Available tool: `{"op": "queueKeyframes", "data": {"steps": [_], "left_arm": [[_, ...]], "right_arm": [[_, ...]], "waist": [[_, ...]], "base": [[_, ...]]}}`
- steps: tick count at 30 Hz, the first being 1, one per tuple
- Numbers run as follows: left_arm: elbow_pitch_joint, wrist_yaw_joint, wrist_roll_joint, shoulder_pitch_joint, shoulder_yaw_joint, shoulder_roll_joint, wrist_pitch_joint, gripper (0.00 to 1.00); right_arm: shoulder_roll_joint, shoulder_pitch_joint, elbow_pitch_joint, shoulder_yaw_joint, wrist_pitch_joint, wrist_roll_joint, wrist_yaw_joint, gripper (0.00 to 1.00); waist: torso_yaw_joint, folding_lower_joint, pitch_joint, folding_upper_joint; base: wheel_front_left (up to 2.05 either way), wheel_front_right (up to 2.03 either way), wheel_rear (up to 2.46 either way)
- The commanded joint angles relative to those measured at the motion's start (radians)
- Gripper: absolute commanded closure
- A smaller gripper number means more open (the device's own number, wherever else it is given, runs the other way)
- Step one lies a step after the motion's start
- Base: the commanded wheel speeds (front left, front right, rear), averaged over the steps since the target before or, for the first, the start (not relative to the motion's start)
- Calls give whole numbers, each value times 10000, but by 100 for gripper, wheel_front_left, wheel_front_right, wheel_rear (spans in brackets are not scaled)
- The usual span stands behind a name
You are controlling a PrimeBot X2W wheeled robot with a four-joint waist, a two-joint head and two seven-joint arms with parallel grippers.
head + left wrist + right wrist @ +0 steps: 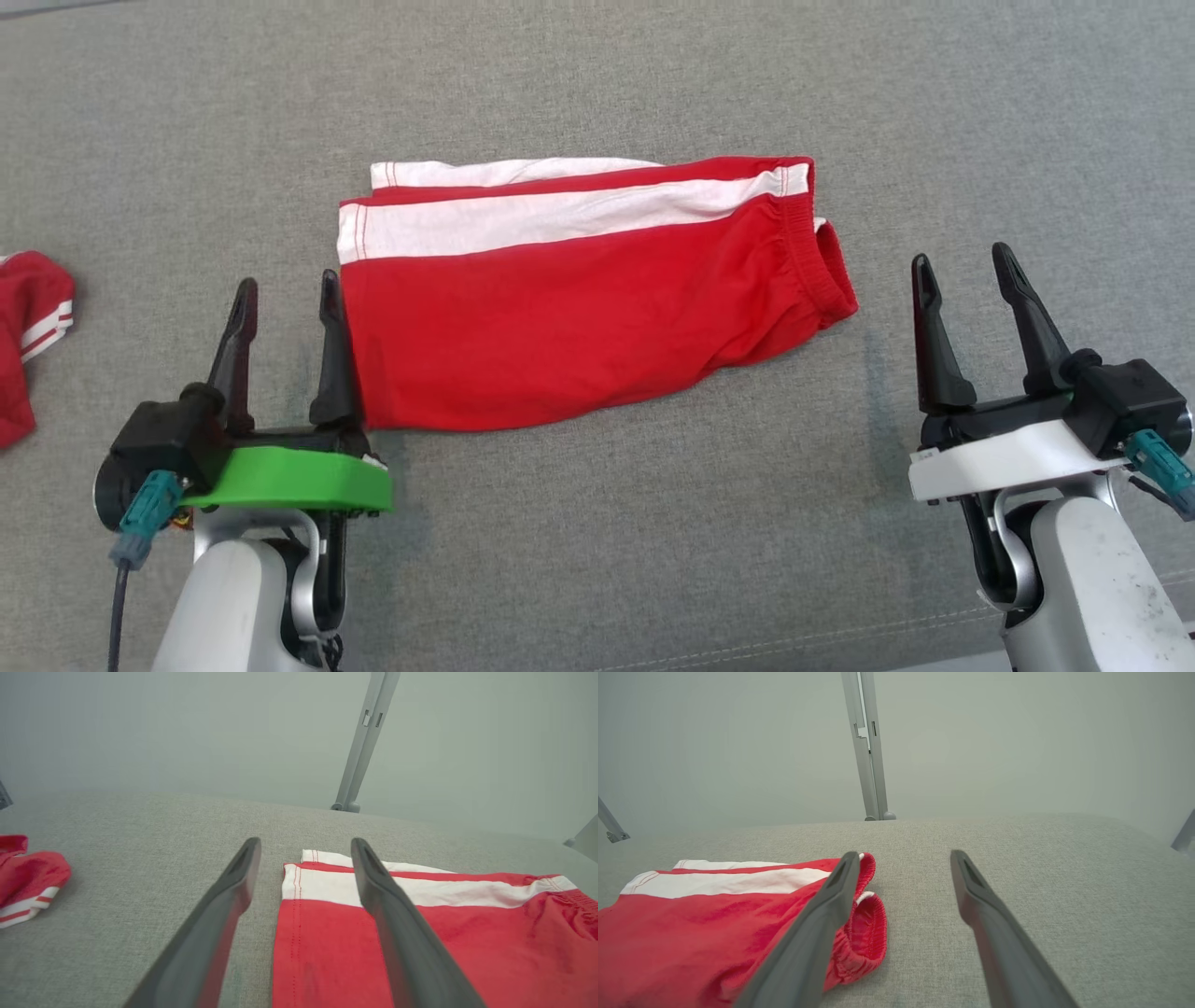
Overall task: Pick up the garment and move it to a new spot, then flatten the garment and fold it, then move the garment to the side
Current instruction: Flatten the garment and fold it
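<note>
1. A red garment (579, 308) with white stripes is seen lying folded and flat on the grey cloth surface (597, 532), in the middle of the head view.
2. Its stretchy waist end is turned to the robot's right, and its leg ends are turned to the left.
3. The left gripper (288, 282) is held wide apart, and nothing is pinched in it.
4. It is placed at the garment's left edge. In the left wrist view one finger (402, 933) is seen over the red cloth and the other over the grey surface. The cloth is not touched.
5. The right gripper (962, 257) is spread wide too, and nothing is held. It is placed near the waist end, over bare grey surface.
6. A second red and white garment (28, 336) is seen bunched up at the far left, well apart from the folded one.
</note>
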Motion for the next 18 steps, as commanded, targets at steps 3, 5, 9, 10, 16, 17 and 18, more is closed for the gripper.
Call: {"op": "queueKeyframes", "data": {"steps": [3, 5, 9, 10, 16, 17, 18], "left_arm": [[-300, 219, 482, -3, 156, 224, -455, 0], [-442, 231, 667, -3, 236, 333, -590, 0], [-556, 216, 950, 273, 371, 580, -672, 0], [-573, 232, 1017, 322, 375, 635, -684, 0], [-636, 199, 1048, 473, 238, 693, -688, 0], [-642, 192, 1043, 488, 201, 684, -662, 0], [-652, 193, 1039, 477, 182, 674, -634, 0]], "right_arm": [[-87, 72, 56, 24, -40, -170, -3, 0], [-128, 92, 77, 18, -40, -260, -3, 0], [-130, 160, 146, 0, -40, -292, -3, 0], [-137, 167, 176, -5, -40, -286, -3, 0], [-152, 203, 352, -43, -40, -184, -3, 0], [-159, 197, 392, -48, -40, -175, -3, 0], [-165, 170, 443, -53, -39, -150, -3, 0]], "waist": [[51, 0, -260, 0], [86, 0, -336, 0], [123, 0, -473, 0], [126, 0, -494, 0], [176, 0, -567, 0], [200, 0, -563, 0], [229, 0, -547, 0]], "base": [[0, 0, 0], [0, 0, 0], [0, 0, 0], [0, 0, 0], [0, 0, 0], [0, 0, 0], [0, 0, 0]]}}
